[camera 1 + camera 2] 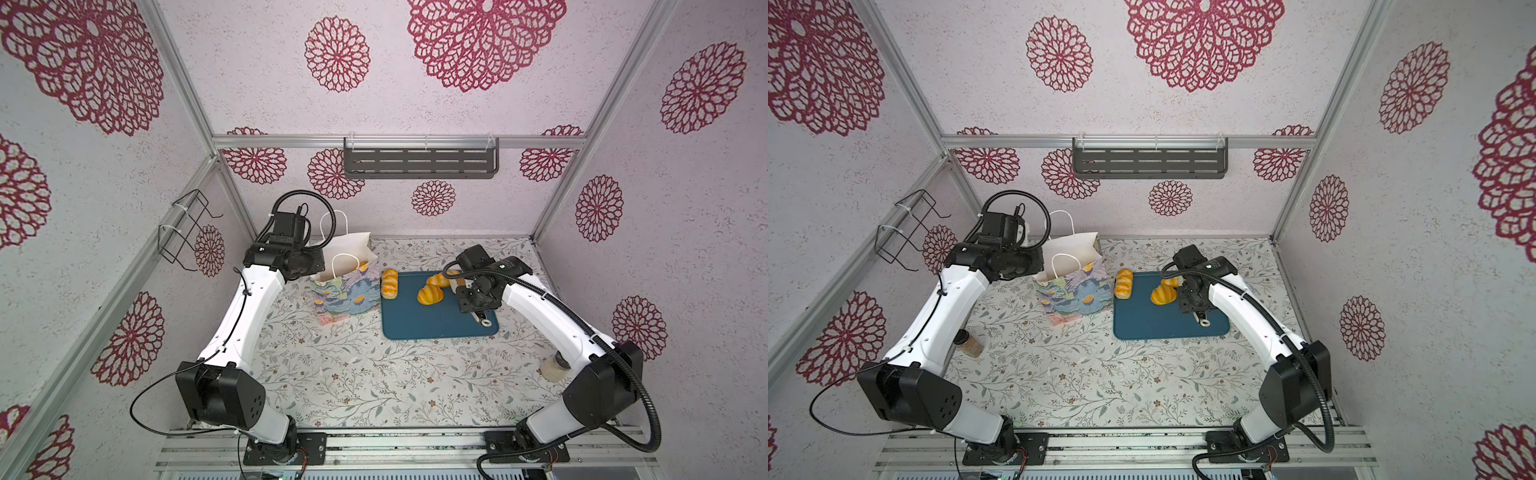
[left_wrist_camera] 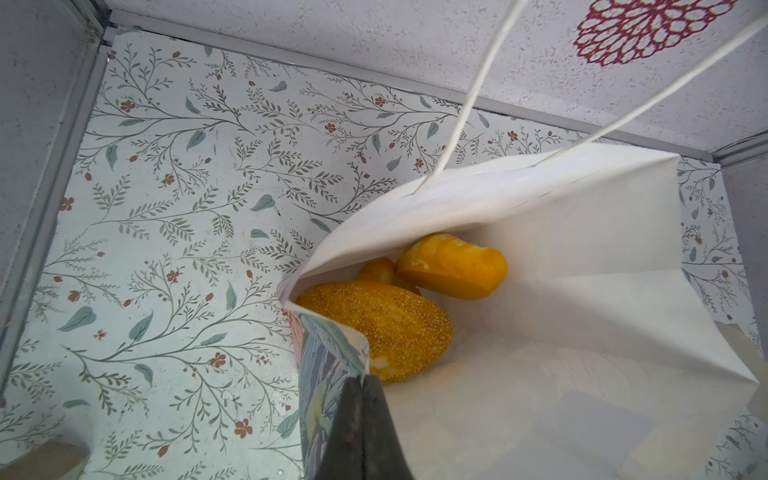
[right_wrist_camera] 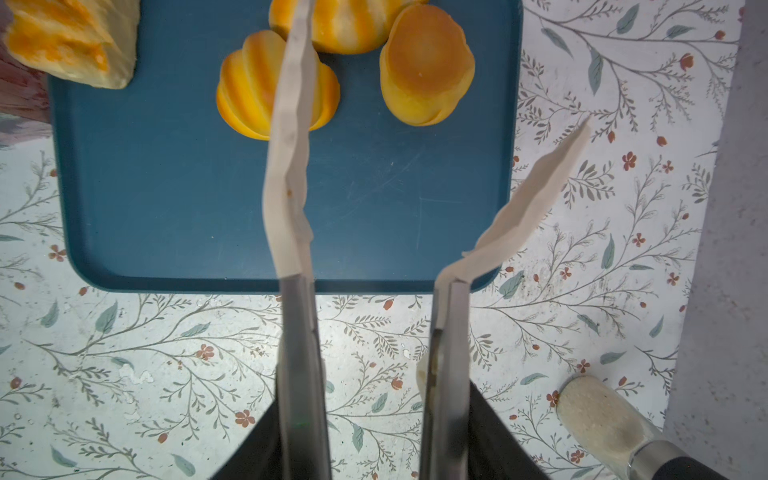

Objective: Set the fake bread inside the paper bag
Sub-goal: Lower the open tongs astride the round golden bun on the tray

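Floral tabletop (image 1: pixel 353 382); left gripper (image 2: pixel 363 380) tight on paper bag (image 2: pixel 540 249) rim, right gripper (image 3: pixel 374 449) around tongs (image 3: pixel 291 166).

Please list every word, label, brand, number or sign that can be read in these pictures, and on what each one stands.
None can be read.
The small white mark on the left arm: too small to read.
The paper bag, teal tray and fake bread show no text.

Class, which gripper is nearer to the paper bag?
Left. The left gripper pinches the rim of the paper bag; the right gripper, holding the tongs, is at the teal tray, apart from the bag.
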{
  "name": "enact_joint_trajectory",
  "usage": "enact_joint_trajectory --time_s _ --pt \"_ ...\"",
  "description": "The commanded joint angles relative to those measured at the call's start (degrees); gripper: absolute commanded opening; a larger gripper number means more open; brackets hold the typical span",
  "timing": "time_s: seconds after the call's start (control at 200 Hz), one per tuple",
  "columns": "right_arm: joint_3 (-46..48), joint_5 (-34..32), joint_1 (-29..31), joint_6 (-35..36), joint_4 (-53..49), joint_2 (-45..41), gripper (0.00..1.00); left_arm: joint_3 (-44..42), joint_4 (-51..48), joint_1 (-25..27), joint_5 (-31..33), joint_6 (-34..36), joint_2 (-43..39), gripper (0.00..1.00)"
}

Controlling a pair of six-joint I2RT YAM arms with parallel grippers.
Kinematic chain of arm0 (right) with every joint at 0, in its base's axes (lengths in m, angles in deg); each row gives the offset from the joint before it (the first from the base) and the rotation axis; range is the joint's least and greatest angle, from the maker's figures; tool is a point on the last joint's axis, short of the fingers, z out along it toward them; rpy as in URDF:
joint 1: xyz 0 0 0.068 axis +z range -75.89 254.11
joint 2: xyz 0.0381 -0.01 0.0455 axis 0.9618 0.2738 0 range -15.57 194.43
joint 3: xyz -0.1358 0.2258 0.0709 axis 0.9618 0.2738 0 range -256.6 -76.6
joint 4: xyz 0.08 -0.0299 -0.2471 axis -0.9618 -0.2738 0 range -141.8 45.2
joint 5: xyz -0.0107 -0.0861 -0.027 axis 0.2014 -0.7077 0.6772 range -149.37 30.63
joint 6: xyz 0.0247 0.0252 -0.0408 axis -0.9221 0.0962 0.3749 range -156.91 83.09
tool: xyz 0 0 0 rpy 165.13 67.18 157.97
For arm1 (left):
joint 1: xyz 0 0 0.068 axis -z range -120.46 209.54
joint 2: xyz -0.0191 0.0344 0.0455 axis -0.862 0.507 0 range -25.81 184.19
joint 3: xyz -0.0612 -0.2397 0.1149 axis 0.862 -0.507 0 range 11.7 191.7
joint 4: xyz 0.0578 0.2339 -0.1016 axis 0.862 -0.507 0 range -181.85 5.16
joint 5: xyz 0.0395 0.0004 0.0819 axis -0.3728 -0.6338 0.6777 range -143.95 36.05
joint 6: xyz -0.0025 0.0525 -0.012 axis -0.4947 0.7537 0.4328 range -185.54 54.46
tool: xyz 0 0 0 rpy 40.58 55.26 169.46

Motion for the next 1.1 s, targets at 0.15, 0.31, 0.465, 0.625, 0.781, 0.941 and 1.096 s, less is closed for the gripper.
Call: enact_joint_trajectory --time_s 0.15,0.31,0.465,0.625,0.781,0.941,1.096 --pt "-0.7 -0.3 -1.0 2.2 0.6 1.5 0.54 -0.9 -1.2 0.7 -0.1 0.8 0.4 0.0" --pt "-0.9 0.2 -1.6 3.2 1.3 3.3 0.54 -0.9 -1.3 0.9 0.3 0.9 0.4 0.0" --pt "-1.5 0.4 -2.6 4.0 1.6 5.2 0.54 -0.9 -1.4 1.0 0.4 0.8 0.4 0.0" --pt "-2.4 1.0 -3.3 4.7 2.1 7.3 0.54 -0.8 -1.3 1.0 0.2 0.8 0.4 0.0" --pt "-3.6 1.2 -4.0 5.3 2.4 9.5 0.54 -0.9 -1.3 1.0 0.3 0.8 0.4 0.0" --pt "-4.9 1.4 -4.6 5.9 2.7 12.0 0.53 -0.9 -1.3 1.1 0.8 0.9 0.3 0.0" --pt "-5.6 1.2 -5.1 6.2 3.0 13.5 0.53 -0.9 -1.3 1.1 0.7 0.9 0.5 0.0"
